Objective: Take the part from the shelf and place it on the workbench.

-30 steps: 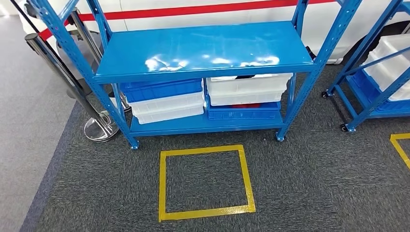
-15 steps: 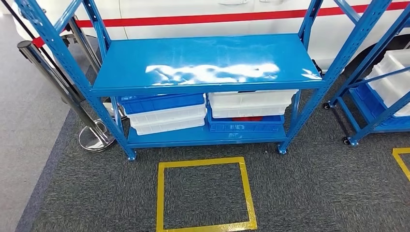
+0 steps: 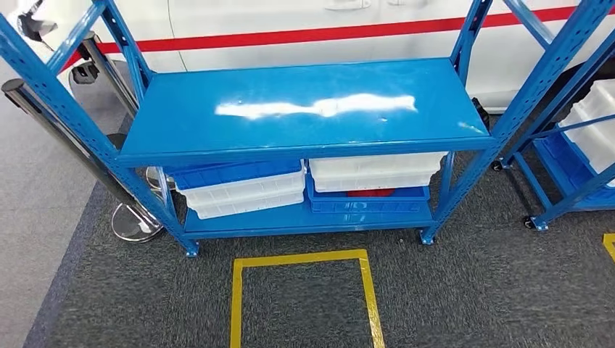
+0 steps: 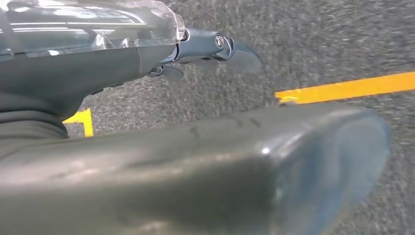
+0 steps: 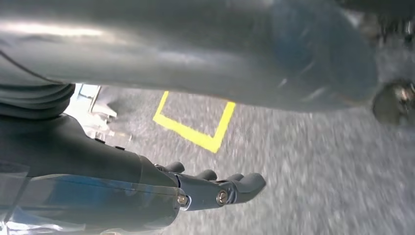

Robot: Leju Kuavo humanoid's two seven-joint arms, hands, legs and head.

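The blue shelf [image 3: 304, 109] stands straight ahead with a bare, glossy middle board. On its bottom board [image 3: 304, 217] sit stacked bins: a blue bin [image 3: 232, 174] over white bins [image 3: 243, 199] on the left, and white bins [image 3: 373, 172] over a blue bin [image 3: 366, 204] on the right. A red thing [image 3: 370, 193] peeks out between the right-hand bins; I cannot tell what it is. My left hand [image 4: 161, 58] hangs over the grey carpet, fingers [image 4: 242, 56] stretched out and holding nothing. My right hand [image 5: 147, 181] hangs the same way, fingers [image 5: 235, 186] apart and empty.
A yellow taped square [image 3: 236, 304] marks the carpet in front of the shelf. A stanchion with a chrome base [image 3: 134, 221] stands at the shelf's left leg. A second blue shelf [image 3: 558, 87] with white bins [image 3: 602, 138] is on the right. A white vehicle with a red stripe [image 3: 304, 32] is behind.
The whole picture has shifted: the camera has come closer to the shelf, which now sits larger and lower in the picture. Less of the yellow square shows.
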